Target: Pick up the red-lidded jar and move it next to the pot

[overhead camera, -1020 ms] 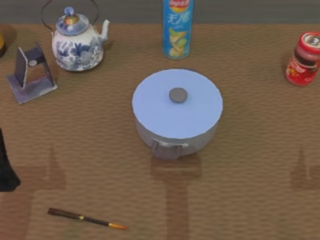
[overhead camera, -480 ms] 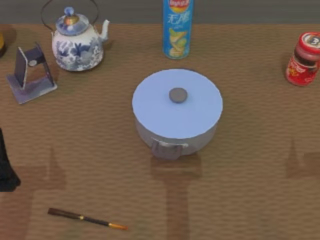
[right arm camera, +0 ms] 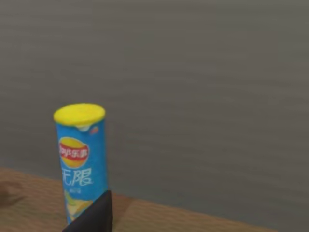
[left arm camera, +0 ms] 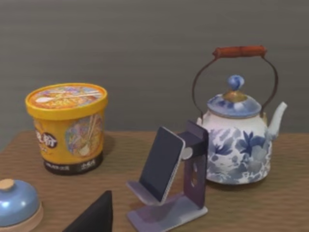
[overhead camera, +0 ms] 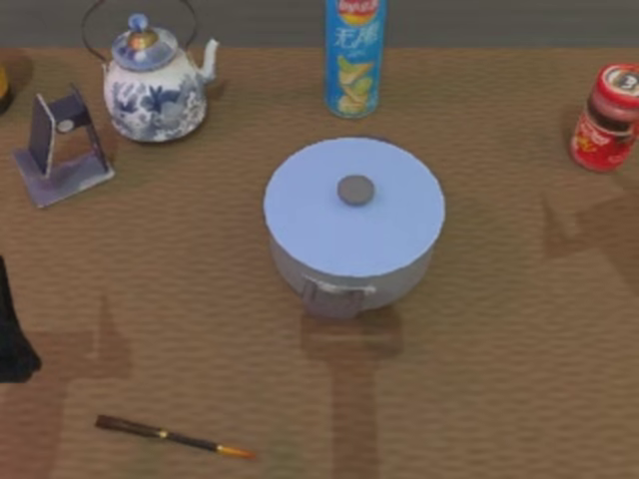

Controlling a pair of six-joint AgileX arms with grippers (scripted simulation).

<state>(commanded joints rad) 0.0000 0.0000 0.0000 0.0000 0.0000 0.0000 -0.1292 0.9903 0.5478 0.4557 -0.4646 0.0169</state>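
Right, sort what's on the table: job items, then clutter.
Job: red-lidded jar, far right; pot, centre.

Clutter: teapot, chip can, phone stand, paintbrush, noodle cup, bell.

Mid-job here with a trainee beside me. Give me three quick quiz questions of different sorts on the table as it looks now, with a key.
1. True or false: the red-lidded jar is touching the pot.
2. Multiple choice: what stands just behind the pot at the table's far edge? A) the blue chip can B) the teapot C) the phone stand
3. Fill in: the paintbrush lies near the table's front edge, toward the top view's ____ side.

Key: 1 false, the jar stands apart at the far right; 2 A; 3 left.
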